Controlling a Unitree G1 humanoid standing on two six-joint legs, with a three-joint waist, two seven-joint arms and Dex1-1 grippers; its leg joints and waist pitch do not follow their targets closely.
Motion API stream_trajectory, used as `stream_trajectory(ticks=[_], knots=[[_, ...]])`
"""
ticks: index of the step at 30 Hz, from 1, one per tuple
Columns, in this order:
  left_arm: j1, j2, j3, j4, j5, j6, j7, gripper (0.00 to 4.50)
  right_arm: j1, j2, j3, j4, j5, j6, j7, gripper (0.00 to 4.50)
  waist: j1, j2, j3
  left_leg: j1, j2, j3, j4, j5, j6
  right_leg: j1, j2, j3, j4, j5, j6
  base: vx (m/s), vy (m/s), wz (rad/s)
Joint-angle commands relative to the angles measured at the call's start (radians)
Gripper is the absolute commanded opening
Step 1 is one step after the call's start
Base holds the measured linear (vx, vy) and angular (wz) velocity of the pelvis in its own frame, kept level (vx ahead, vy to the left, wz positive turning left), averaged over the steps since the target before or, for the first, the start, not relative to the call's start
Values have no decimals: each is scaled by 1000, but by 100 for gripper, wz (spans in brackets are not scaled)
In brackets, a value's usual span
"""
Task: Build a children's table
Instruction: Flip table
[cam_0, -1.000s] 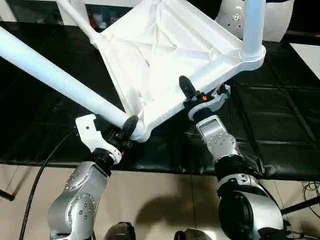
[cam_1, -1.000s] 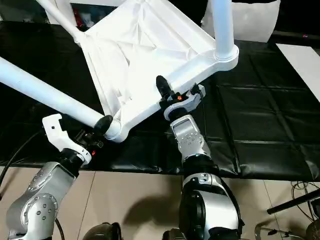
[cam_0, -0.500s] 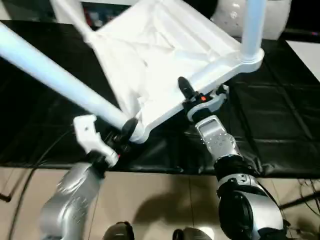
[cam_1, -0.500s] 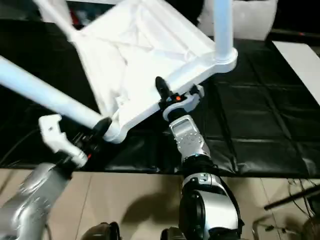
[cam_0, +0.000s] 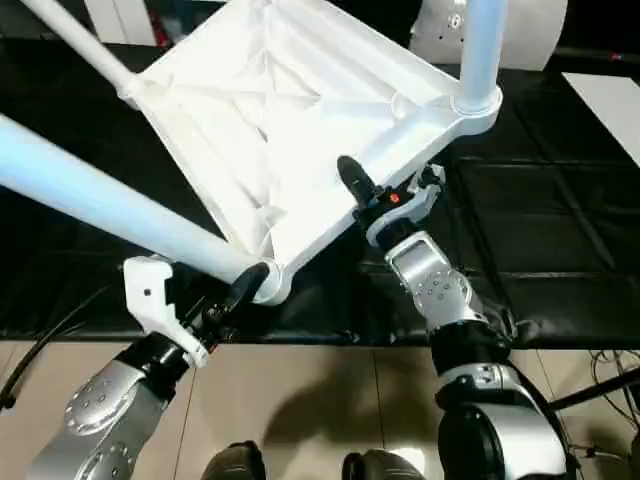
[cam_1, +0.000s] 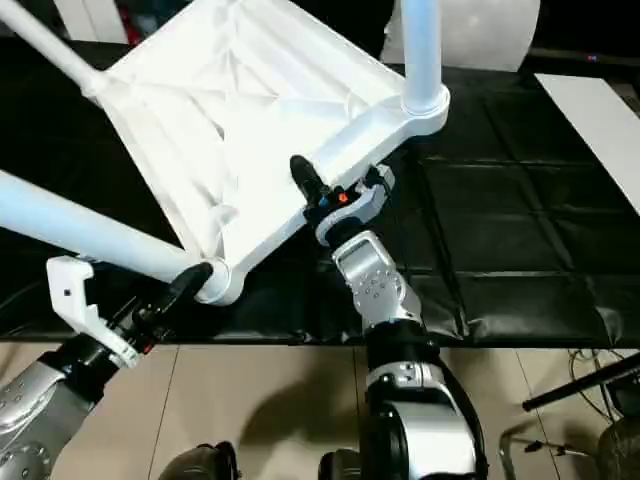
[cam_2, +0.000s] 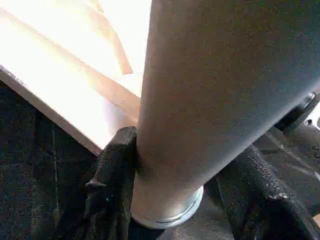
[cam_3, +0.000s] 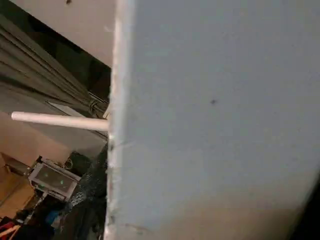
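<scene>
The white table top (cam_0: 290, 120) lies upside down and tilted over the black mat (cam_0: 560, 230), ribbed underside facing up, right in front of the robot. The left gripper (cam_0: 245, 285) is at the near corner socket, its two black fingers (cam_2: 112, 175) closed around the base of the long leg (cam_0: 100, 205) that slants away to the left. The right gripper (cam_0: 360, 195) pinches the near edge of the top, one black finger lying on the rim. Another leg (cam_0: 478, 50) stands upright in the far right corner socket, and a third (cam_0: 70, 40) sticks out from the far left corner. Everything is plain white plastic, with diagonal braces crossing the underside.
</scene>
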Motion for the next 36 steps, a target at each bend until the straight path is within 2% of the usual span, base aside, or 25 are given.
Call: stream_trajectory(ticks=[1,2,3,6,8,10,12,13,15,16,17,18,19,20,21,22,23,24,26,27,28,29,30,32,36], knots=[[42,-8,-28,8,-40,33,-42,281,-10,-48,-109,-145,-46,-158,-114,194,5,2,-75,44,77,-24,-67,-54,74,41,-79,48,-62,46,-239,0,0,0],[9,-24,-40,38,-34,15,-36,281,5,-40,-103,-177,-39,-154,-123,194,7,-1,-76,43,75,-23,-66,-46,71,41,-78,49,-61,60,-230,0,0,0],[-12,-29,-54,57,-31,5,-38,281,13,-35,-102,-191,-33,-156,-133,194,20,3,-79,49,75,-21,-64,-42,68,37,-78,50,-61,70,-218,0,0,0],[-53,-46,-73,93,-23,-17,-38,281,24,-24,-107,-211,-20,-167,-147,194,31,0,-79,47,74,-19,-64,-37,62,37,-77,50,-61,81,-203,0,0,0],[-113,-87,-79,156,-23,-67,-47,281,30,0,-141,-228,20,-182,-175,194,37,1,-82,46,74,-19,-64,-48,51,38,-78,50,-60,69,-198,0,0,0],[-154,-93,-102,207,2,-94,-72,281,43,13,-156,-241,36,-191,-191,194,44,3,-81,52,75,-15,-66,-79,33,32,-77,51,-67,38,-185,0,0,0],[-177,-90,-123,237,21,-109,-98,281,60,19,-155,-260,38,-188,-196,194,53,3,-85,50,75,-18,-67,-76,22,34,-77,49,-64,36,-161,0,0,0],[-183,-90,-126,243,22,-112,-106,281,64,21,-155,-264,39,-187,-199,194,53,3,-85,50,75,-18,-67,-76,22,34,-77,49,-64,36,-161,0,0,0],[-211,-74,-143,275,29,-137,-150,281,87,30,-152,-290,46,-183,-211,194,56,17,-90,47,73,-22,-68,-70,11,36,-75,47,-63,78,-156,0,0,0],[-213,-72,-144,278,30,-139,-155,281,89,30,-152,-292,46,-182,-212,194,56,12,-92,46,73,-22,-67,-72,12,39,-77,47,-59,93,-160,0,0,0],[-232,-53,-148,307,32,-155,-193,281,107,34,-152,-312,50,-183,-221,194,61,41,-93,44,71,-27,-67,-74,5,38,-80,46,-56,93,-163,0,0,0],[-239,-45,-147,319,28,-161,-214,279,114,35,-153,-319,51,-183,-223,194,58,24,-92,43,69,-25,-69,-93,-1,41,-78,47,-63,79,-165,0,0,0],[-239,-45,-147,319,28,-161,-214,284,114,35,-153,-319,51,-183,-223,194,59,24,-93,42,70,-24,-69,-91,-1,43,-79,47,-61,81,-169,0,0,0],[-246,-37,-147,334,26,-172,-239,302,121,37,-155,-325,54,-184,-226,194,60,31,-93,41,70,-24,-68,-92,-2,42,-81,48,-61,80,-173,0,0,0],[-262,-21,-147,373,25,-198,-292,321,129,38,-169,-336,63,-184,-238,194,62,42,-93,47,68,-22,-67,-113,-4,36,-80,48,-69,48,-175,0,0,0],[-277,-5,-146,412,20,-221,-350,329,137,34,-178,-349,81,-179,-249,194,61,38,-93,47,69,-22,-68,-119,-8,37,-79,48,-69,42,-175,0,0,0],[-277,-5,-146,412,20,-221,-350,330,137,34,-178,-349,81,-179,-249,194,64,49,-90,47,69,-25,-70,-121,-12,35,-80,47,-69,31,-174,0,0,0],[-282,0,-146,423,17,-225,-370,336,139,32,-180,-352,88,-176,-252,194,61,41,-92,47,69,-23,-71,-126,-18,36,-77,47,-68,26,-174,0,0,0],[-303,21,-149,470,9,-243,-432,366,150,23,-173,-368,93,-163,-251,194,65,52,-92,48,70,-22,-71,-136,-20,33,-80,48,-69,8,-178,0,0,0],[-310,25,-149,486,8,-251,-448,374,155,21,-170,-375,94,-158,-252,194,65,52,-93,50,70,-19,-70,-134,-18,31,-77,48,-68,13,-178,0,0,0],[-319,28,-150,503,11,-259,-462,378,160,18,-167,-382,90,-156,-253,194,66,66,-94,43,68,-24,-71,-120,-18,36,-80,46,-64,21,-176,0,0,0],[-325,30,-150,515,13,-262,-468,384,164,17,-167,-389,89,-155,-256,194,63,66,-94,44,67,-23,-71,-121,-19,34,-78,46,-67,28,-175,0,0,0],[-328,31,-148,523,15,-264,-471,395,166,17,-168,-396,89,-154,-258,194,59,57,-97,40,67,-25,-70,-104,-10,42,-79,45,-62,66,-180,0,0,0],[-316,38,-141,525,19,-273,-480,413,172,10,-163,-419,72,-162,-266,194,54,60,-97,34,64,-23,-65,-85,22,45,-83,46,-61,97,-199,0,0,0],[-256,59,-144,449,25,-276,-476,439,179,-20,-138,-446,30,-176,-283,194,41,57,-97,32,68,-24,-64,-74,47,47,-82,43,-62,74,-213,0,0,0]])
